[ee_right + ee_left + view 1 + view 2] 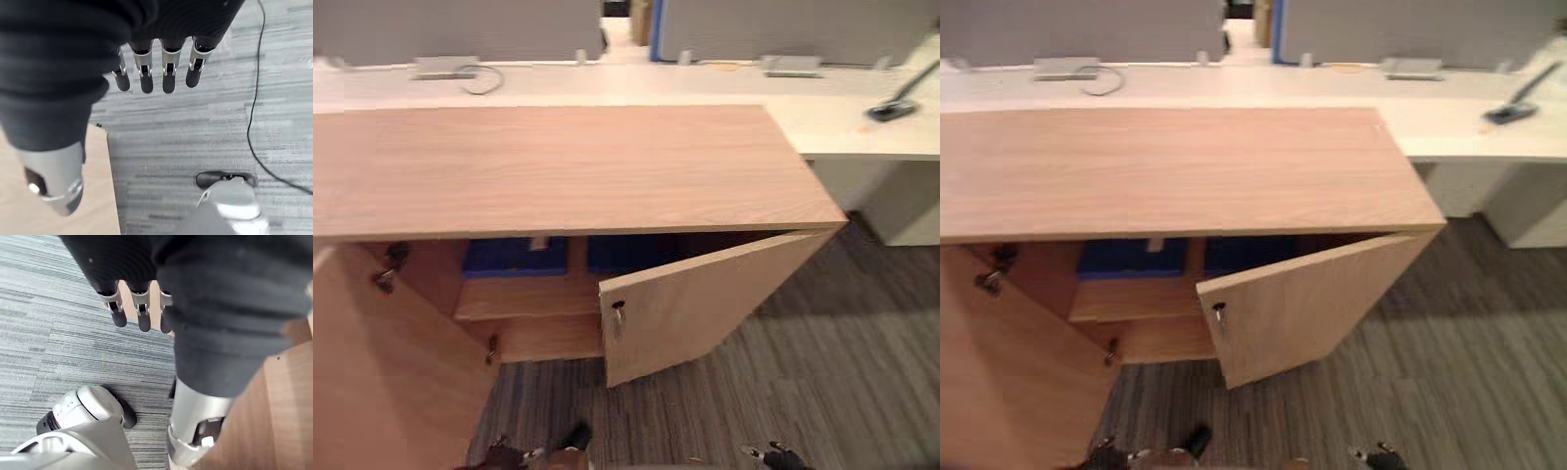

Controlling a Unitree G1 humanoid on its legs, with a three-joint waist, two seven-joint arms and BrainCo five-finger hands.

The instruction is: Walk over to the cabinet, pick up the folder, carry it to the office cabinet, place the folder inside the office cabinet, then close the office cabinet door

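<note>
Pale wood makes up the low cabinet (568, 166) in front of you, with its flat top bare and both doors standing open. Its left-hand door (382, 372) is swung wide toward you. Its right-hand door (705, 304) stands about half open, and a small metal key (618, 311) sits in the lock near its free edge.

Look inside and you find a flat blue folder (514, 258) lying on the upper wooden shelf (529, 299), left of a narrow gap of bare shelf. A second blue shape (625, 253) lies to the right of that gap, in shadow.

Your left hand (143, 316) hangs over the grey striped carpet (822, 392) beside the wood, with its fingers straight and loose and holding nothing. Your right hand (168, 73) hangs the same way, its fingers side by side and relaxed, and it is empty too.

Behind the cabinet runs a long white desk surface (862, 132), backed by grey partition panels (460, 29).
</note>
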